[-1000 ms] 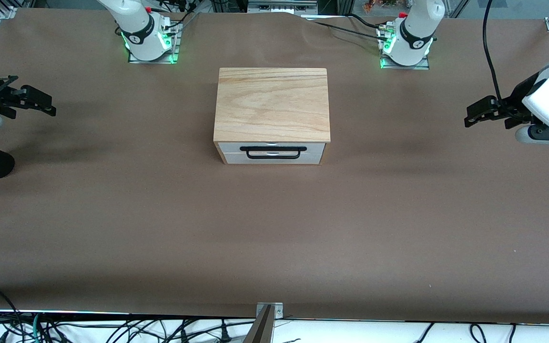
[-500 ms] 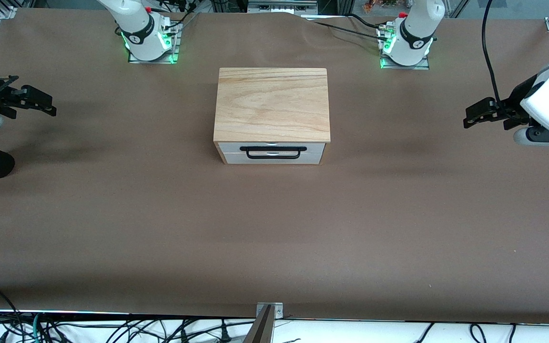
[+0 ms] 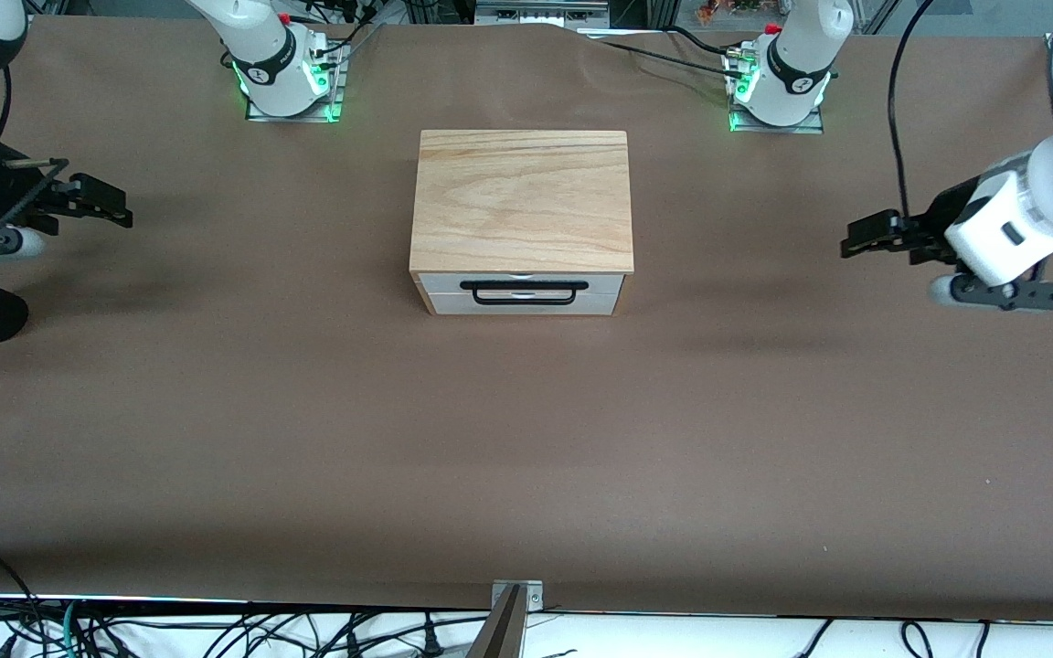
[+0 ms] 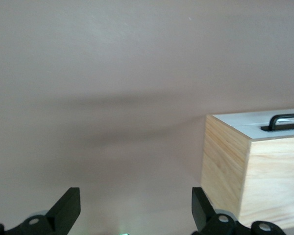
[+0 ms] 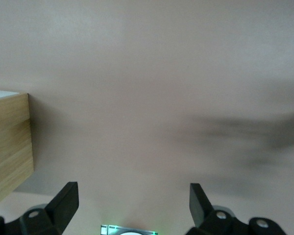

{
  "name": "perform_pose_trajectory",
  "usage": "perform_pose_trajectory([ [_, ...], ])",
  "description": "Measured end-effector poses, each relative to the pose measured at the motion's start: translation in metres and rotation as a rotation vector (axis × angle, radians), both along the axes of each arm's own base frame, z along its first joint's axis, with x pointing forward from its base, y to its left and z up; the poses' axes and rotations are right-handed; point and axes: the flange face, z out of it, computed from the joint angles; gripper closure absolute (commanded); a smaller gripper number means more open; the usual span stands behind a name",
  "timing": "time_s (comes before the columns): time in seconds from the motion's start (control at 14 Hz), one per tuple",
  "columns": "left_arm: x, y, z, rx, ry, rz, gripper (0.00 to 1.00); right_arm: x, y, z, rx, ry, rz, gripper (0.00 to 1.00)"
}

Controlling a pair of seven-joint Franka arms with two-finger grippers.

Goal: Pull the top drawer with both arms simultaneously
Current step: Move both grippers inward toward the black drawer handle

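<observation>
The cabinet with a pale wooden top point(image 3: 521, 201) stands mid-table. Its top drawer point(image 3: 604, 282) is closed, with a white front and a black bar handle point(image 3: 524, 285) facing the front camera. My left gripper point(image 3: 856, 236) is open and empty, above the table toward the left arm's end, well apart from the cabinet. My right gripper point(image 3: 120, 208) is open and empty, above the table toward the right arm's end. In the left wrist view my open gripper point(image 4: 135, 210) faces the cabinet's side point(image 4: 225, 161) and a handle point(image 4: 286, 121). The right wrist view shows my open gripper point(image 5: 132, 200) and the cabinet's side point(image 5: 7, 142).
Brown paper covers the table point(image 3: 526, 439). No lower drawer handle point(image 3: 524, 301) sits under the top one. The arm bases point(image 3: 281, 78) point(image 3: 778, 87) stand along the table's edge farthest from the front camera. Cables hang below the near edge point(image 3: 216, 631).
Both grippers have moved inward toward the cabinet, the left one farther than the right. The drawer has not moved.
</observation>
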Motion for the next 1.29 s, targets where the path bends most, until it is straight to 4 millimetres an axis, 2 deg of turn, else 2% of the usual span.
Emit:
perform_pose_trajectory([
  [0.21, 0.012, -0.023, -0.045, -0.104, 0.091, 0.0, 0.0, 0.004, 0.02, -0.01, 0.112, 0.018, -0.006, 0.0],
  [0.36, 0.021, -0.039, -0.078, -0.239, 0.162, 0.021, 0.0, 0.01, 0.033, -0.026, 0.227, 0.057, -0.022, 0.0],
  [0.5, 0.033, -0.05, -0.114, -0.356, 0.19, 0.02, 0.0, 0.019, 0.043, -0.055, 0.311, 0.113, -0.034, 0.0],
  [0.71, 0.053, -0.071, -0.17, -0.562, 0.153, -0.012, 0.0, 0.033, 0.07, -0.107, 0.519, 0.216, -0.064, 0.0],
  [0.86, 0.061, -0.095, -0.212, -0.711, 0.126, -0.022, 0.0, 0.041, 0.097, -0.143, 0.642, 0.278, -0.073, 0.0],
  [1.0, 0.062, -0.117, -0.245, -0.815, 0.108, -0.021, 0.0, 0.046, 0.131, -0.177, 0.737, 0.319, -0.08, 0.0],
  [1.14, 0.06, -0.13, -0.266, -0.916, 0.088, -0.019, 0.0, 0.052, 0.173, -0.209, 0.814, 0.307, -0.085, 0.0],
  [1.29, 0.049, -0.135, -0.286, -1.02, 0.053, -0.024, 0.0, 0.049, 0.22, -0.237, 0.857, 0.306, -0.095, 0.0],
])
